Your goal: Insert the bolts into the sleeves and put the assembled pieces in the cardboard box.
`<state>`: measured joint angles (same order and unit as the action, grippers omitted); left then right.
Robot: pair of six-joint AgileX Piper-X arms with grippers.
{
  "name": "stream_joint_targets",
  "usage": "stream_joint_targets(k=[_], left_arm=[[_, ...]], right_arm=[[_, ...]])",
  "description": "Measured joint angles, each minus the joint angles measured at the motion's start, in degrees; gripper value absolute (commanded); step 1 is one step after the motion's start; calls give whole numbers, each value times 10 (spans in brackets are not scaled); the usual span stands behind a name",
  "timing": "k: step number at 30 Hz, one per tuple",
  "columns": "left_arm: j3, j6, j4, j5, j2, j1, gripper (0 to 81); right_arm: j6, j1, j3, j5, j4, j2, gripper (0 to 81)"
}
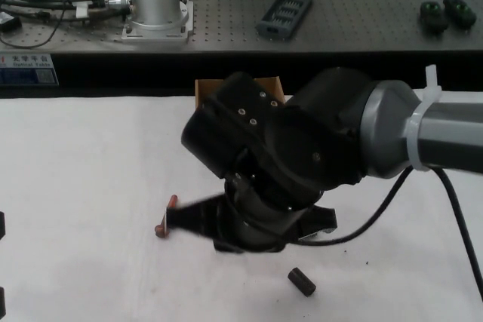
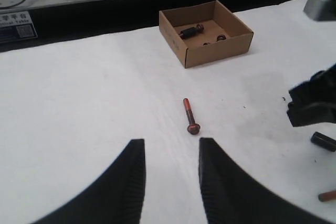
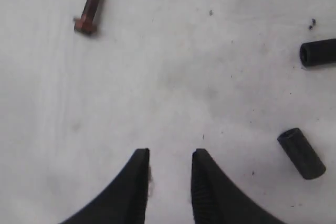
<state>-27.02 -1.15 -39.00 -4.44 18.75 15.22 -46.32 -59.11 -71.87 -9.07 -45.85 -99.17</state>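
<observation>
Cardboard box [image 2: 218, 53] holds one assembled piece [image 2: 191, 30]. My left gripper [image 2: 171, 142] and right gripper [image 3: 169, 153]: jaws apart, both empty. Copper-coloured bolt [image 2: 191, 115] lies loose in front of the box; black sleeve [image 3: 301, 153] is farther from the box. Best bet: straddle the bolt shank crosswise, clear of the head.

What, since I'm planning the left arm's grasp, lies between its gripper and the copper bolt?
Nothing visible. Only bare white cloth lies between the left gripper and the bolt; the black sleeve sits off to one side.
</observation>
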Motion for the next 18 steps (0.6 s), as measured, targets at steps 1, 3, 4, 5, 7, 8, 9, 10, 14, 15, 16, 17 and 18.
stream_joint_targets(k=[1,3,4,5,7,8,9,10,14,15,16,17,18], left_arm=[[0,-8,-4,0,0,0,254],[0,-32,-24,2,0,0,254],[0,-36,-28,2,0,0,254],[0,-37,-31,2,0,0,254],[0,-41,-34,3,0,0,254],[0,-41,-35,3,0,0,254],[0,-41,-37,3,0,0,254],[0,-41,-37,3,0,0,254],[0,-42,-37,3,0,0,254],[0,-42,-37,3,0,0,254],[0,-42,-38,3,0,0,254],[0,-42,-41,3,0,0,254],[0,-42,-42,3,0,0,254]], right_arm=[[-49,0,0,-15,5,0,211],[-180,0,0,-50,7,0,211],[-213,0,0,-57,6,0,211],[-263,0,0,-63,6,0,211],[-289,0,0,-63,2,0,211],[-318,0,0,-62,-3,0,211],[-341,0,0,-59,-12,-2,211],[-367,0,0,-55,-23,-2,211],[-457,-8,16,-31,-56,-5,211],[-476,-11,22,-24,-59,-6,211],[-493,-16,30,-16,-62,-7,211],[-514,-22,39,-10,-64,-8,211],[-532,-28,49,-6,-65,-7,211]])
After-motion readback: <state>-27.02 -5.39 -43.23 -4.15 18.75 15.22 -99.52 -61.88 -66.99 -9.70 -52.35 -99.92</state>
